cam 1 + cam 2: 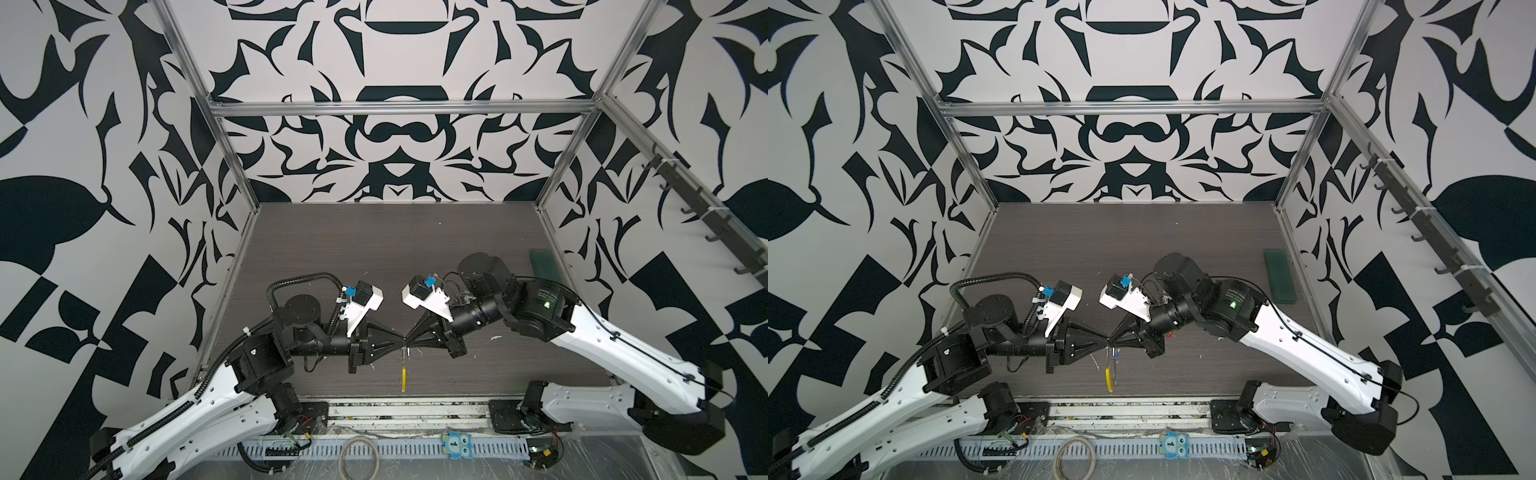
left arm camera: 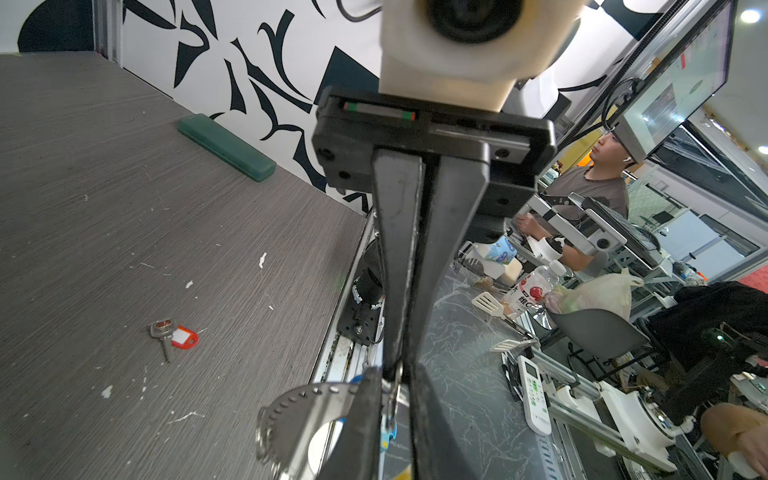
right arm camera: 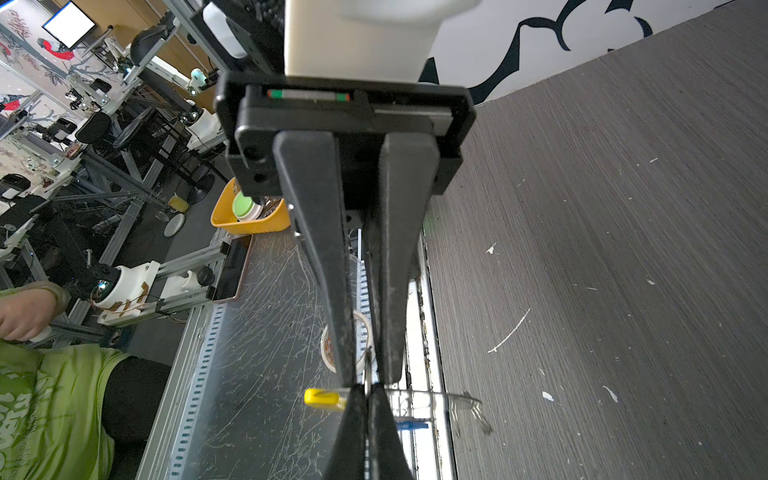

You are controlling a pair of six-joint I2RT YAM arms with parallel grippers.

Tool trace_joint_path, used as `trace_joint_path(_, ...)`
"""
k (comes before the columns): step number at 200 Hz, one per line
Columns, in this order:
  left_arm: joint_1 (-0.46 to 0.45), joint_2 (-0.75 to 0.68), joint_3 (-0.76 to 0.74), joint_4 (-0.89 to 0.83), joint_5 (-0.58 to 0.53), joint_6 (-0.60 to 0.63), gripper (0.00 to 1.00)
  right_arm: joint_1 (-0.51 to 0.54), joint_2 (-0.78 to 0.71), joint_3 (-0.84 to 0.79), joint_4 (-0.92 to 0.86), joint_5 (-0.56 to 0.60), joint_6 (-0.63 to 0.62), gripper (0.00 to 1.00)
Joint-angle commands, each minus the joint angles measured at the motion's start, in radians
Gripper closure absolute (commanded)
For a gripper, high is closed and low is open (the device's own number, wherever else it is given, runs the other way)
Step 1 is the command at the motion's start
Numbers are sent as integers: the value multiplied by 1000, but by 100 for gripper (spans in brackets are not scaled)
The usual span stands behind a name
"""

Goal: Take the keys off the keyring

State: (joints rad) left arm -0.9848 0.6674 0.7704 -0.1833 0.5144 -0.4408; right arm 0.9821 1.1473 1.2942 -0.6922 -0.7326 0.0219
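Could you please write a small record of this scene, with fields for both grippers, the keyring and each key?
left gripper: shut on the keyring
right gripper: shut on the keyring, opposite the left
keyring: held above the table, yellow section hanging down
blue key: hanging at the keyring
red key: off the keyring, lying on the table
green case: on the table

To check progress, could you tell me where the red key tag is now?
The left wrist view shows it best: the red tag lies on the table beside a small metal key.
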Motion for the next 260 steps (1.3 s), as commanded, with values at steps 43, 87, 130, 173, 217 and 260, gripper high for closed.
trace_joint_path(43, 1, 10, 24, 33, 20, 6, 100, -3, -1, 37, 72, -21, 18, 100)
trace_joint_path(87, 0, -15, -2, 96, -33, 2, 100, -3, -94, -27, 197, 92, 78, 67)
trace_joint_path(130, 0, -121, -94, 243, -147, -22, 100, -1, -236, -194, 420, 228, 140, 52)
trace_joint_path(173, 1, -167, -138, 320, -208, -39, 100, 28, -292, -348, 584, 365, 162, 50)
trace_joint_path(217, 1, -163, -140, 324, -207, -47, 100, 67, -263, -394, 654, 397, 155, 47)
trace_joint_path(260, 1, -162, -152, 333, -211, -56, 100, 122, -236, -378, 668, 441, 117, 44)
